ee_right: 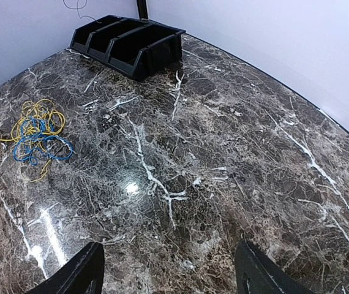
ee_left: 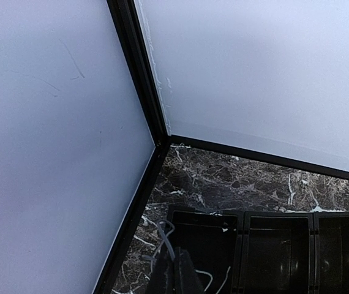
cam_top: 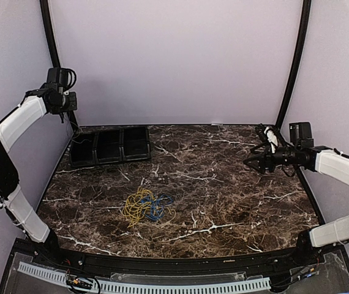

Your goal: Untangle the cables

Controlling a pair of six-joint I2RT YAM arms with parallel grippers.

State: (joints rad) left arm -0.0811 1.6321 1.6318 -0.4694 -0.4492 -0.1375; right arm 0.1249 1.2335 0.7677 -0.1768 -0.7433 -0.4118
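One marble tabletop (cam_top: 223,184) carried a three-bay black bin (cam_top: 110,146). The left tool (cam_top: 69,101), pinched shut on a thin wire, hovered high over the bin's left end. The right tool (cam_top: 252,161), spread wide and empty, hung well right of it. The yellow cable (cam_top: 135,205) and blue cable (cam_top: 158,207) lay interlaced well in front of the bin. Pinching one outer loop of each colour and parting them slowly looked wisest.

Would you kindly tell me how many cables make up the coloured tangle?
2: the yellow cable on the left, the blue cable on the right, intertwined on the table.
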